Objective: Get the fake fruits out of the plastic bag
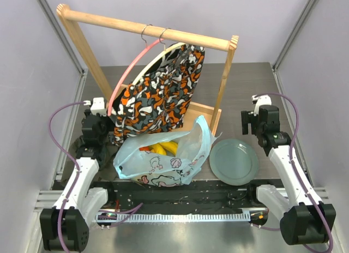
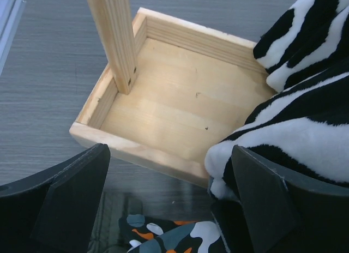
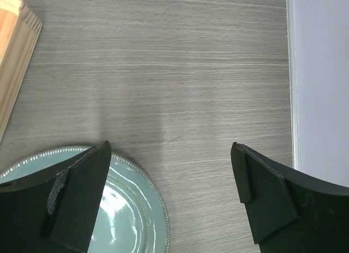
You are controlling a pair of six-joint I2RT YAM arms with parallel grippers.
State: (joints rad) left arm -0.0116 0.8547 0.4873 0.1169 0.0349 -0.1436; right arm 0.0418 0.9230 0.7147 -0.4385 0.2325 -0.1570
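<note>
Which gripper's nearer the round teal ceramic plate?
Right. The right gripper hovers by the plate's far edge; left gripper is beyond the light-blue plastic bag, by the wooden tray.

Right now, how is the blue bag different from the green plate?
The bag is crinkly and see-through with cartoon pictures; the plate is plain and smooth. The bag stands puffed up; the plate lies flat. The bag holds yellow fruit; the plate holds nothing. Both sit on the table, side by side.
</note>
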